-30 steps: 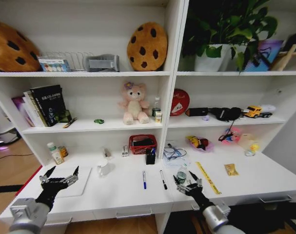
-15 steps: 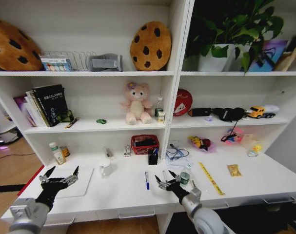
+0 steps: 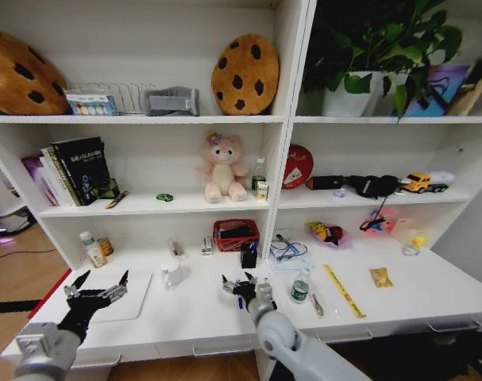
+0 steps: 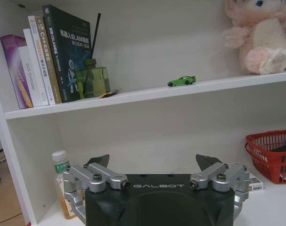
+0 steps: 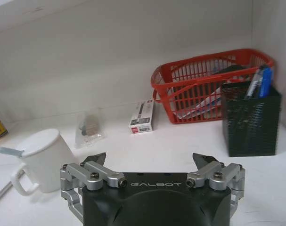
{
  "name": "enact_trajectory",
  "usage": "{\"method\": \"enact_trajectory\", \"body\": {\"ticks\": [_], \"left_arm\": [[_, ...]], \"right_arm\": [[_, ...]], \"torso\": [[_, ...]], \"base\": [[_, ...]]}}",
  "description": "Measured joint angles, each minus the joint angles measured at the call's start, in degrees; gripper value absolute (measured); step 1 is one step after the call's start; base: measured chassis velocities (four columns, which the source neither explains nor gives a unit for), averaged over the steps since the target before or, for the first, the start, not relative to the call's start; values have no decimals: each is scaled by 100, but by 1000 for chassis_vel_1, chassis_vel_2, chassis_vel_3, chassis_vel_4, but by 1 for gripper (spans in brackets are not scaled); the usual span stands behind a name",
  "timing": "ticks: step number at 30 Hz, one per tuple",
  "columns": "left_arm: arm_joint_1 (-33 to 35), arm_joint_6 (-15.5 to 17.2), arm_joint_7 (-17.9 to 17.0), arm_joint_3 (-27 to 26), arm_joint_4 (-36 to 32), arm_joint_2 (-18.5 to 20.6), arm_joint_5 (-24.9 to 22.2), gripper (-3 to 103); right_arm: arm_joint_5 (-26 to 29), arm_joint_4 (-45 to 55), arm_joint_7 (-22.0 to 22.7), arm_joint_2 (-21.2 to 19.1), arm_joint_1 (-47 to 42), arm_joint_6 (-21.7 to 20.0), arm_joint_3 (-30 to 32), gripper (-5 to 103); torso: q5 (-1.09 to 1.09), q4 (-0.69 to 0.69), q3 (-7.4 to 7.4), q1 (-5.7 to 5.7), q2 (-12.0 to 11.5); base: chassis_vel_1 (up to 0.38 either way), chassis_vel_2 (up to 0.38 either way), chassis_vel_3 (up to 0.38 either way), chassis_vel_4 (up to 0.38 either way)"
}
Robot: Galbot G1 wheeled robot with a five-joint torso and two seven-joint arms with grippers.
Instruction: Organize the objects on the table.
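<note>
The long white table carries a thin white board at its left. My left gripper hovers open above that board; in the left wrist view it faces the back wall and a white-capped bottle. Near the table's middle my right gripper is open just above the blue pen, nothing between its fingers. In the right wrist view this gripper points toward a small box. A white cup stands left of it, and another green-labelled bottle stands to its right.
A red basket, a black pen holder and a small box line the back wall. A yellow ruler lies at right. Books, a tiny green car and a plush bear sit on the shelf above.
My right arm has swung left across the table, from beside the green-labelled bottle to above the blue pen. The left arm has stayed put.
</note>
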Motion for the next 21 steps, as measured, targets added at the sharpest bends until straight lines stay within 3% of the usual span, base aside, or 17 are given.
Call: {"method": "enact_trajectory", "body": {"ticks": [3, 6, 7, 11, 21], "left_arm": [[0, 0, 0, 0, 0, 0, 0, 100], [0, 0, 0, 0, 0, 0, 0, 100], [0, 0, 0, 0, 0, 0, 0, 100], [0, 0, 1, 0, 0, 0, 0, 100], [0, 0, 0, 0, 0, 0, 0, 100]], "right_arm": [[449, -249, 1077, 588, 575, -140, -368, 100], [514, -167, 1336, 501, 585, -222, -271, 100], [514, -167, 1336, 501, 585, -222, -271, 100], [684, 95, 1420, -145, 201, -296, 78, 100], [829, -138, 1312, -13, 114, -296, 100, 100]], "torso": [[-1, 3, 0, 0, 0], [0, 0, 0, 1, 0], [0, 0, 0, 1, 0], [0, -5, -1, 0, 1], [1, 0, -1, 0, 1]], "base": [[0, 0, 0, 0], [0, 0, 0, 0], [0, 0, 0, 0], [0, 0, 0, 0], [0, 0, 0, 0]]}}
